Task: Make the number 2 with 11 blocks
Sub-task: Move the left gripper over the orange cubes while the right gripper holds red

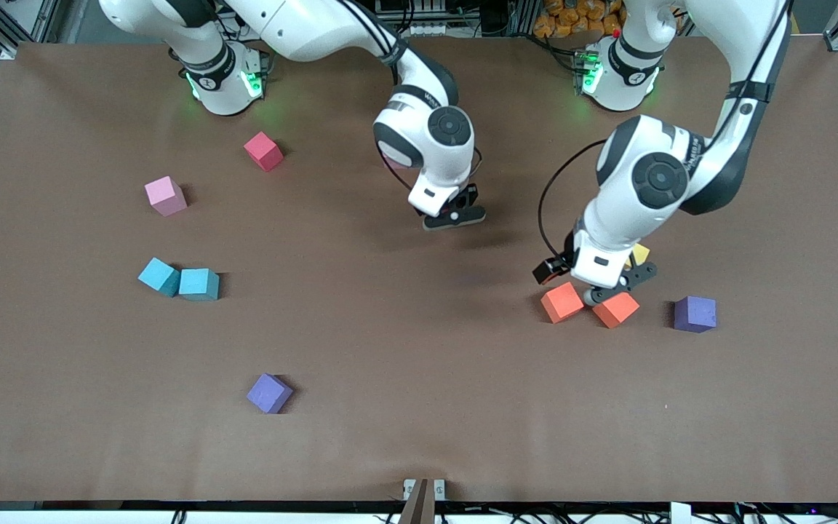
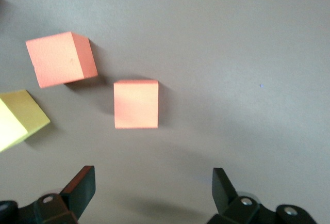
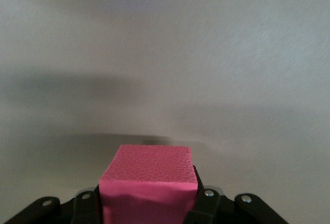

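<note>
Nearest the front camera lies a purple block (image 1: 269,393). Farther up, toward the left arm's end, the left gripper (image 2: 152,193) hangs with fingers spread wide over two orange blocks (image 2: 136,104), beside a yellow block (image 2: 18,116). Over the table's (image 1: 419,437) middle, the right gripper (image 3: 149,208) is clamped on a pink block (image 3: 148,185).

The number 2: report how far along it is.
Done: nothing yet; no blocks are lined up, and the cubes lie scattered on the table. In hand: the right claw is shut on a pink block over the middle of the table; the left claw hangs open above two orange blocks, beside a yellow block. Left: all eleven placements.
</note>
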